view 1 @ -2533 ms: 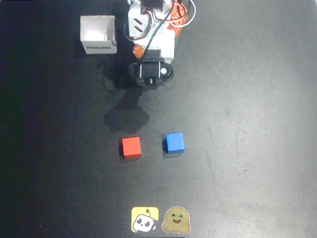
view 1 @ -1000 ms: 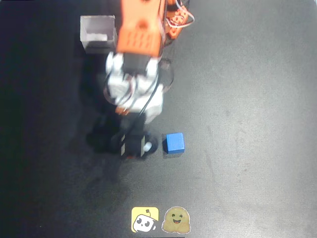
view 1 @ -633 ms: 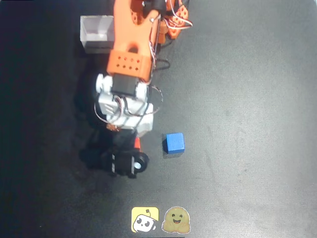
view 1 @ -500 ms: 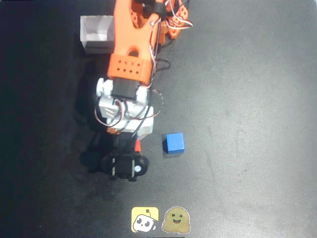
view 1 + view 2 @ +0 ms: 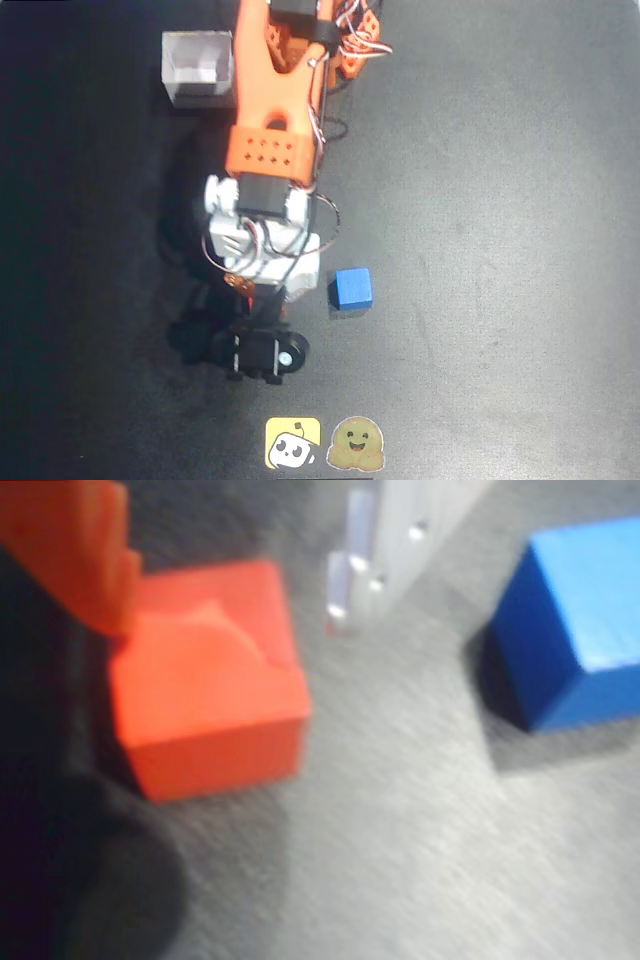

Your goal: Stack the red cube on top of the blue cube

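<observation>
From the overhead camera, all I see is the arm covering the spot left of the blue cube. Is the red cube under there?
Observer: Yes. In the wrist view the red cube sits flat on the table.
Operator: Has the claw grabbed it?
Observer: Not yet. The gripper is open: the orange finger is at the cube's left corner, and the pale finger stands clear on its right.
Operator: Do the two cubes touch?
Observer: No. Bare table separates the blue cube from the red one.
</observation>
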